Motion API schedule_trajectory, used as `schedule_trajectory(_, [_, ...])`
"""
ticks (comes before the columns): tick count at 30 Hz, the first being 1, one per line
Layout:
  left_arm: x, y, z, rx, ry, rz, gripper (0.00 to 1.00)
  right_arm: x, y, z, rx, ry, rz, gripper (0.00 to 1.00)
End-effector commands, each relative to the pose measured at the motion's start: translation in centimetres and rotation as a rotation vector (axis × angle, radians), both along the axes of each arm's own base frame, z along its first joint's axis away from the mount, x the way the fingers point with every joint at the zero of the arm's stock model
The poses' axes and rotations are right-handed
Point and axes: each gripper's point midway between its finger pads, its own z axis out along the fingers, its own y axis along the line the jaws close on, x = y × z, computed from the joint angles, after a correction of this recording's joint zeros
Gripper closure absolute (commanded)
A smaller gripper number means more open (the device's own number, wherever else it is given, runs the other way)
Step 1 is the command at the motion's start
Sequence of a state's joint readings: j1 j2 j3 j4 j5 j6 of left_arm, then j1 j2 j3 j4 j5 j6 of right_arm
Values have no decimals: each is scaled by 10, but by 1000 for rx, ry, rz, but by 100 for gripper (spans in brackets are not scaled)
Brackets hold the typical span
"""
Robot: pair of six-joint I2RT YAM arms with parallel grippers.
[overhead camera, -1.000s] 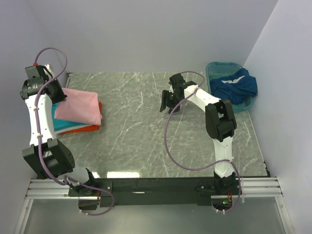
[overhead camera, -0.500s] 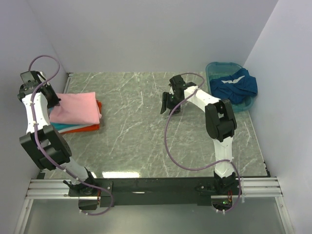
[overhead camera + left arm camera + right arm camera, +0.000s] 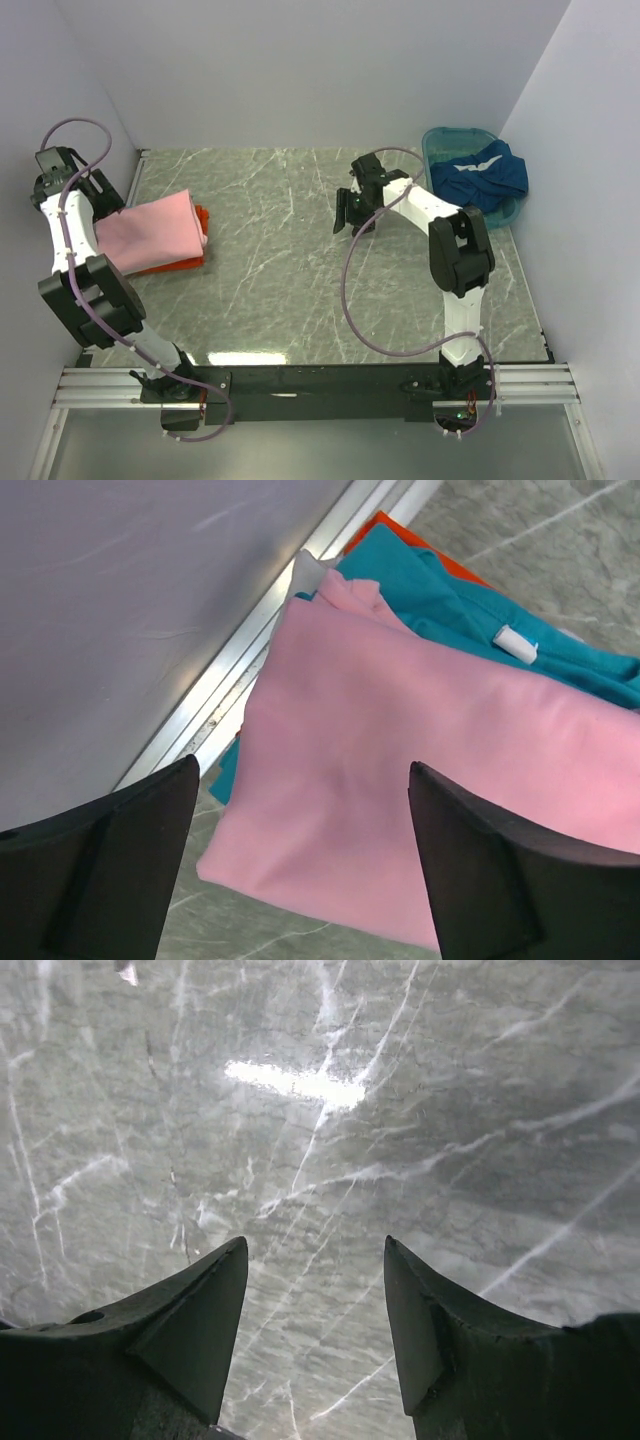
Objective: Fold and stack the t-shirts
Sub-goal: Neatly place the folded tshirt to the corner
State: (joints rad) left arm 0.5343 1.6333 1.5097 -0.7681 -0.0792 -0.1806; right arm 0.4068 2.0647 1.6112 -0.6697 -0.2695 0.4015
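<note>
Grey marble-look table (image 3: 300,280), pale walls | folded light pink cloth t-shirt (image 3: 150,232) tops the left-edge stack, over teal t-shirt (image 3: 470,600) and orange t-shirt (image 3: 168,266) | dark blue t-shirt (image 3: 490,172) in teal plastic basin (image 3: 445,136), far right | left gripper (image 3: 302,770) above the stack, jaws wide, empty | right gripper (image 3: 315,1250) over bare mid-table, jaws apart, empty

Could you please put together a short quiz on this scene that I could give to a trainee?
1. True or false: the right gripper is shut on a shirt.
2. Which colour tops the stack by the left gripper? A teal, B light pink, C orange.
3. Where does the dark blue t-shirt lie?
Key: 1 false, it is open over the table. 2 B, the light pink t-shirt. 3 In the teal basin, at the far right.
</note>
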Motion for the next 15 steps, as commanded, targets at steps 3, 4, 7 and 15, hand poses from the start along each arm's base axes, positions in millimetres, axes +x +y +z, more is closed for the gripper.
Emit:
schedule_trajectory(3, [3, 6, 67, 94, -185, 60, 7, 11, -11, 51, 13, -169, -21, 36])
schedule_trajectory(4, [4, 3, 70, 90, -204, 52, 7, 11, -12, 54, 12, -179, -24, 36])
schedule_trajectory(7, [12, -20, 92, 100, -298, 7, 5, 10, -17, 67, 11, -225, -34, 36])
schedule_trajectory(15, [40, -135, 115, 63, -494, -182, 4, -2, -36, 102, 7, -349, -87, 36])
